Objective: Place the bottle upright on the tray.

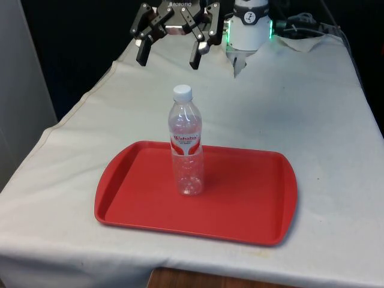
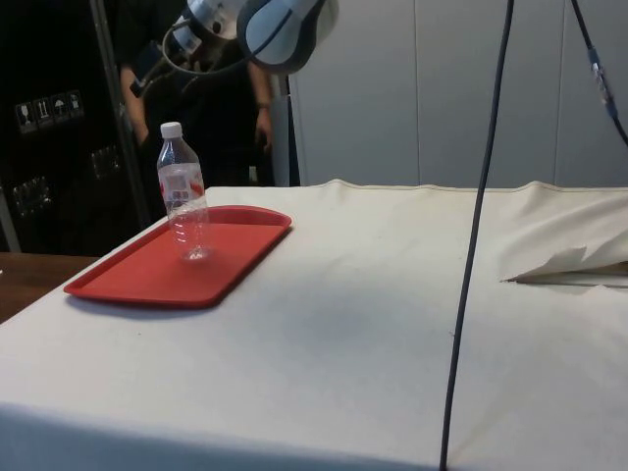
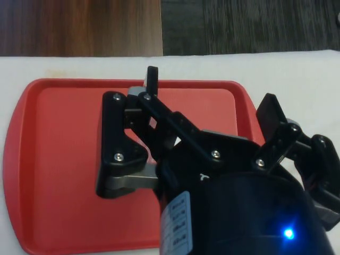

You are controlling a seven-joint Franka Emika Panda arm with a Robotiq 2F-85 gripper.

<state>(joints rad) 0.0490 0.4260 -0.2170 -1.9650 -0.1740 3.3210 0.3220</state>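
A clear plastic bottle (image 1: 186,144) with a white cap and a red label stands upright on the red tray (image 1: 252,204), left of the tray's middle in the front view. In the side view the bottle (image 2: 183,196) stands on the tray (image 2: 137,280) near the table's far corner. My gripper (image 1: 168,60) hangs open and empty, high above the tray and well clear of the bottle's cap. In the wrist view the gripper (image 3: 210,90) has its fingers spread wide over the tray (image 3: 53,159).
The white cloth has a raised fold (image 1: 240,65) near the robot's base, and the fold (image 2: 569,265) lies at the side view's right. A black cable (image 2: 476,245) hangs in front of the side camera. A person (image 2: 240,98) stands behind the table.
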